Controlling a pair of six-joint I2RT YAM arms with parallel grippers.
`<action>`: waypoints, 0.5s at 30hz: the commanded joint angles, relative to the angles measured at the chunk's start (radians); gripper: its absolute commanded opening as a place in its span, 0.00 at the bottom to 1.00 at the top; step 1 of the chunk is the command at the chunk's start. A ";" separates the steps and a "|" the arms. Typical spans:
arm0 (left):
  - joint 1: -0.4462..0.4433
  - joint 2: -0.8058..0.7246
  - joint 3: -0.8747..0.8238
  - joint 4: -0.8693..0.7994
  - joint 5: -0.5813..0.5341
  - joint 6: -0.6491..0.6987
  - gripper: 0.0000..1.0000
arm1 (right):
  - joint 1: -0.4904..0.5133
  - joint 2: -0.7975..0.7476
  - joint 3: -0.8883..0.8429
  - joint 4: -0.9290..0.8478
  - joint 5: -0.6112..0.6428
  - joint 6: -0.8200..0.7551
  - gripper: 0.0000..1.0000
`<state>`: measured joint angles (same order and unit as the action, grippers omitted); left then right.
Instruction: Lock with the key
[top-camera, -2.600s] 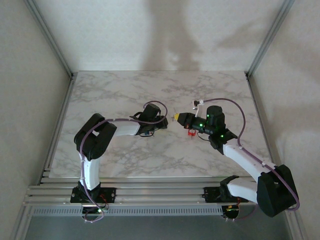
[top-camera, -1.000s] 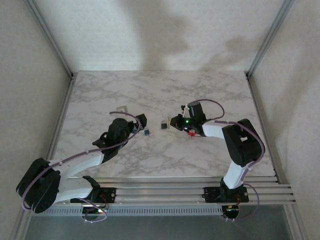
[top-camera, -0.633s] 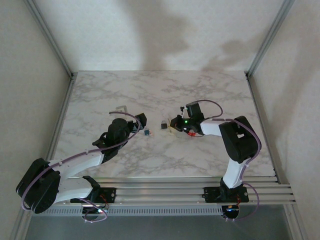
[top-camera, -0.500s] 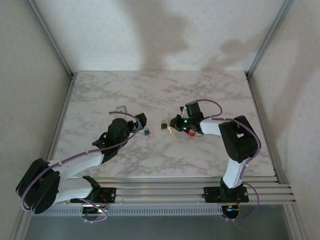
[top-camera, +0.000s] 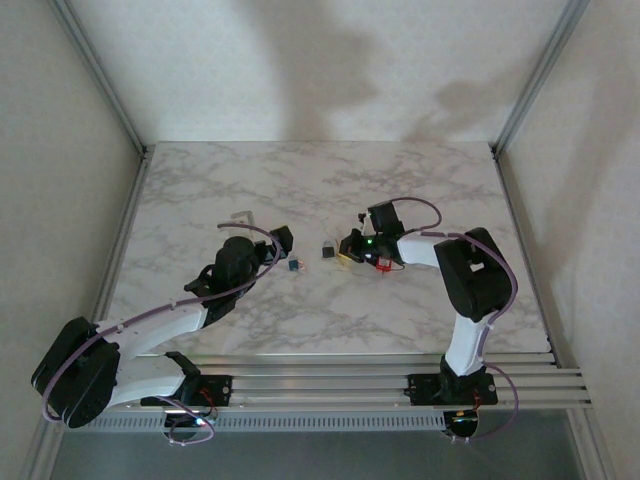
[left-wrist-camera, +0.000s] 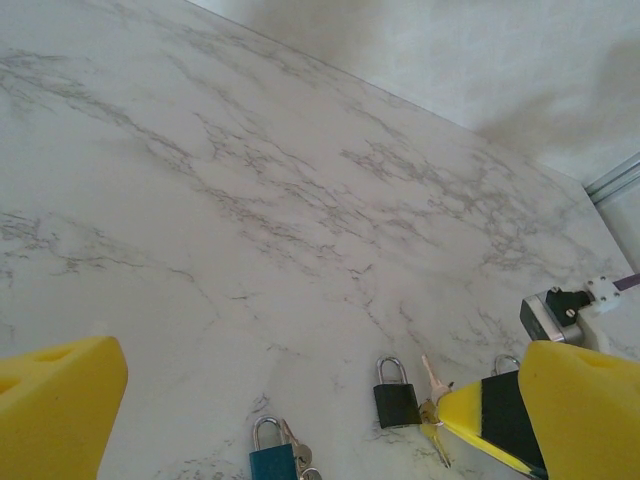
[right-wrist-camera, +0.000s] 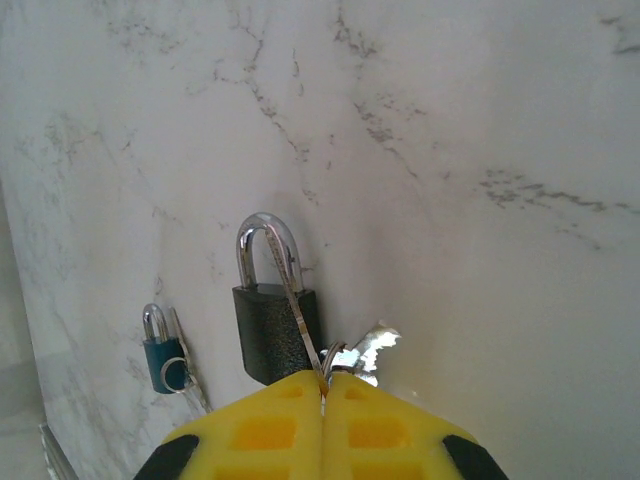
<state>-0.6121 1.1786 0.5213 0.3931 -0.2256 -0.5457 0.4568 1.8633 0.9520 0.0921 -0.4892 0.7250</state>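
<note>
Black padlock (right-wrist-camera: 275, 330): lies flat near the middle of the marble tabletop (top-camera: 300, 180), shackle pointing away from the right end effector (right-wrist-camera: 323, 385), which is just behind its body.
Key (right-wrist-camera: 300, 320): a thin silver blade crosses the lock's body and runs into the fingertips; its ring (right-wrist-camera: 335, 355) lies just beside the lock.
Right end effector: closed, its yellow pads (right-wrist-camera: 270, 425) pinched together on the key and held low, probably so the blade can be steered to the keyhole.
Keyhole: hidden under the pads, so insertion cannot be confirmed.
Teal padlock (right-wrist-camera: 162, 360): lies apart from the black one, nearer the left arm.
Left end effector (left-wrist-camera: 320, 420): wide open and empty, facing both locks, likely waiting to brace the lock's body.
</note>
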 joint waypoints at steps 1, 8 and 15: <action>-0.004 -0.006 -0.003 0.010 -0.014 0.007 1.00 | 0.006 0.018 0.029 -0.034 0.015 -0.015 0.00; -0.005 -0.001 -0.003 0.010 -0.014 0.009 1.00 | 0.006 0.017 0.032 -0.046 0.022 -0.021 0.06; -0.005 0.003 -0.001 0.010 -0.012 0.009 1.00 | 0.008 0.013 0.042 -0.066 0.021 -0.033 0.12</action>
<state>-0.6121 1.1790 0.5213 0.3931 -0.2256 -0.5457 0.4568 1.8687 0.9688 0.0540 -0.4889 0.7174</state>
